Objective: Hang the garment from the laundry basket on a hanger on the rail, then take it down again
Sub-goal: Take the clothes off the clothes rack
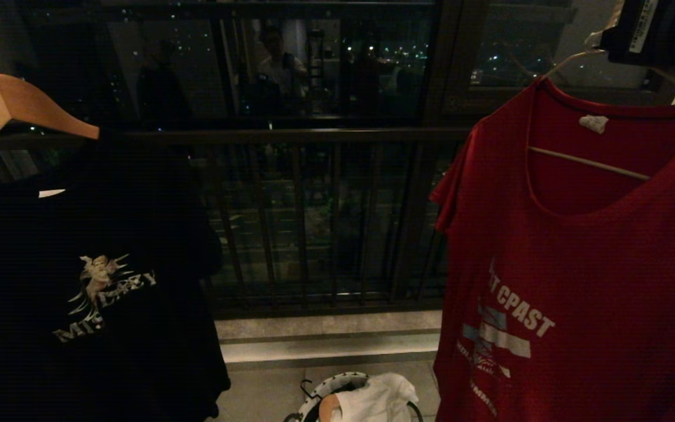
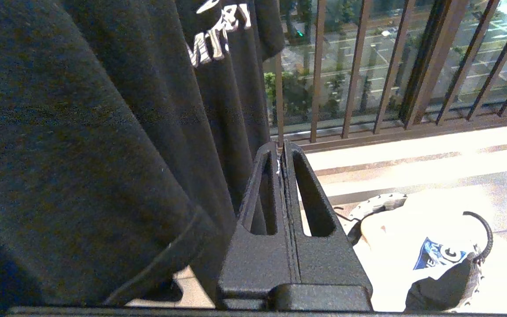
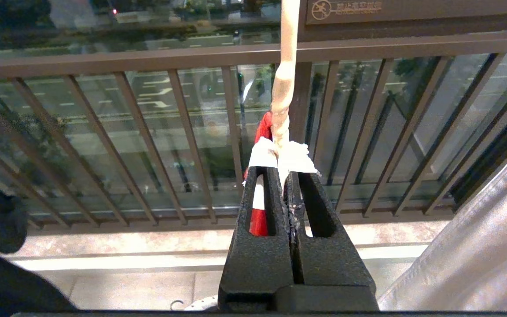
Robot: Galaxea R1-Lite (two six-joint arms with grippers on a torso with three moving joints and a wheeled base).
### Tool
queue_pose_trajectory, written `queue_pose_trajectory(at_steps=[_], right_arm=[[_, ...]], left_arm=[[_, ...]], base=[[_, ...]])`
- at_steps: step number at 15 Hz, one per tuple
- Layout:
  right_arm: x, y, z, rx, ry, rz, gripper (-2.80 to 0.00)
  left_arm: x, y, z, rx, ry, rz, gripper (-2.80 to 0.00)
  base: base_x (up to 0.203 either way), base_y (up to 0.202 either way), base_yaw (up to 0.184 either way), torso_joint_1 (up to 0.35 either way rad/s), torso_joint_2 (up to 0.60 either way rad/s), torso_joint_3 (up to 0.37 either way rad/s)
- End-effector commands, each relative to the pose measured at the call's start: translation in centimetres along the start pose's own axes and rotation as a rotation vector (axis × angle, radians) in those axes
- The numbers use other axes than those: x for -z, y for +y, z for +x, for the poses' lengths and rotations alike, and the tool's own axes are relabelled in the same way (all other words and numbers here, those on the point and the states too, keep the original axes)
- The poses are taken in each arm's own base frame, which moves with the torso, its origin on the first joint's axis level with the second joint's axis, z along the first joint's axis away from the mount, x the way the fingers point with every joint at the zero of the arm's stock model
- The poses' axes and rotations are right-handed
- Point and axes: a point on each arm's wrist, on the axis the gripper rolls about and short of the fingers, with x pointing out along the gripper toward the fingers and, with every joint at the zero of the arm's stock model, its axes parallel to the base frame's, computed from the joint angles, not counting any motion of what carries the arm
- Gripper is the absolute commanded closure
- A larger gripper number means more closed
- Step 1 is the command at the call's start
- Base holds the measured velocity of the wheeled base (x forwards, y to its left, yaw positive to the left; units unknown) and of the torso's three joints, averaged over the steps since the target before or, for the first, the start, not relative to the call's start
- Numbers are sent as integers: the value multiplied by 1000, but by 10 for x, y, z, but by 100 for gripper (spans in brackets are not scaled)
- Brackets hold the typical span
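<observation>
Overhead, right gripper (image 3: 285, 176) is clamped on the hanger (image 3: 283, 110) neck, garment (image 1: 583, 264) draped on it. Left gripper (image 2: 283, 152) is closed empty beside black T-shirt (image 2: 104, 132)

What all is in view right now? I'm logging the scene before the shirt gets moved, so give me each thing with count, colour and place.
red T-shirt: one, red with white lettering, hanging on the wire hanger at the right.
wire hanger: one, white, inside the red T-shirt, its twisted neck pinched by the right gripper.
black T-shirt: one, black with pale print, hanging at the left.
wooden hanger: one, tan, carrying the black T-shirt.
laundry basket: one, white with dark pattern, on the floor at bottom centre.
white cloth: one, white, lying in the laundry basket.
balcony railing: one, dark metal bars, behind everything.
left gripper: one, black, shut, empty, beside the black T-shirt.
right gripper: one, black, shut on the wire hanger.
</observation>
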Motion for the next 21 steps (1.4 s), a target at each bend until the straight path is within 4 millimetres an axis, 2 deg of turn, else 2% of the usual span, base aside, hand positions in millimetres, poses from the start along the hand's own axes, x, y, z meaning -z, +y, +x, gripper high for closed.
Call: queue_pose_trajectory(at_steps=[1, 11, 14, 21], right_arm=[[-1, 0, -2, 0, -6, 14, 0], [7, 2, 3, -38, 23, 103, 0], [7, 4, 7, -60, -38, 115, 0], [0, 0, -5, -74, -71, 129, 0]], left_arm=[[0, 0, 0, 0, 3, 0, 0], [1, 0, 0, 0, 4, 0, 0], [0, 0, 0, 1, 3, 0, 0], [0, 0, 0, 0, 3, 0, 0]], base=[[0, 0, 0, 0, 0, 0], [0, 0, 0, 0, 0, 0], [0, 0, 0, 0, 0, 0], [0, 0, 0, 0, 0, 0]])
